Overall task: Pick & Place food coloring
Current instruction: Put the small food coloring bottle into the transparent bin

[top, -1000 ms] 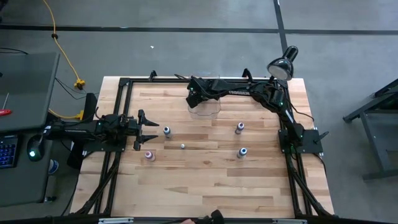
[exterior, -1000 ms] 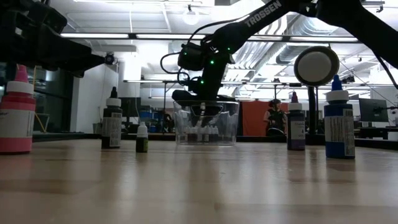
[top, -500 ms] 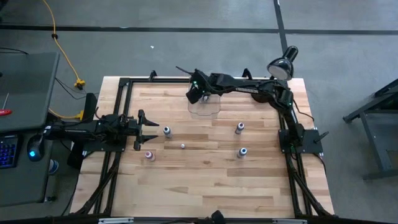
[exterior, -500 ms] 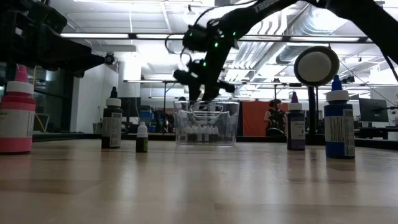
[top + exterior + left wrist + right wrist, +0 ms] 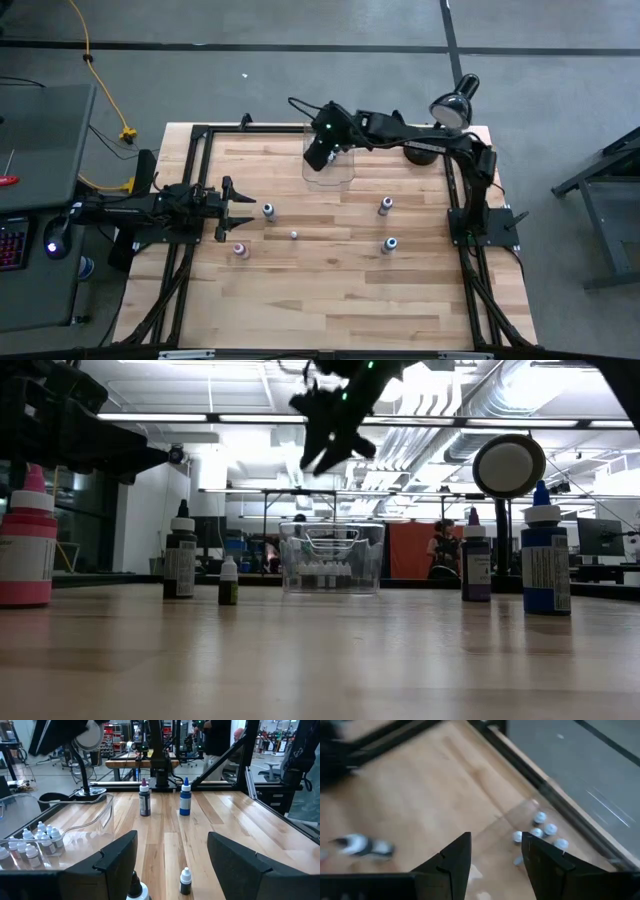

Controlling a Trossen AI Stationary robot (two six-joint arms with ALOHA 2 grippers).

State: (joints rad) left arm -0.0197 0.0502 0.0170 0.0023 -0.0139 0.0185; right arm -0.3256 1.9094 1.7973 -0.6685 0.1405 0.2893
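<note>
Food coloring bottles are split between the clear bin and the bare wooden table. In the high view the bin sits in the upper middle of the frame, near the table's far edge, and the low view shows a row of tiny white-capped bottles standing inside it at centre frame. The right gripper is raised above the bin, its fingers parted with nothing between them; in the low view it hangs at the top centre, well clear of the bin's rim. The left gripper waits at the left side of the table in the high view, its fingers spread wide and empty. Five bottles remain loose on the table: a dark-bodied one just beside the left gripper's tips, a pink one below it, a very small one near the middle, a purple one right of centre, and a blue one lower right. All five stand upright and apart from each other. A black desk lamp stands at the table's upper right corner.
</note>
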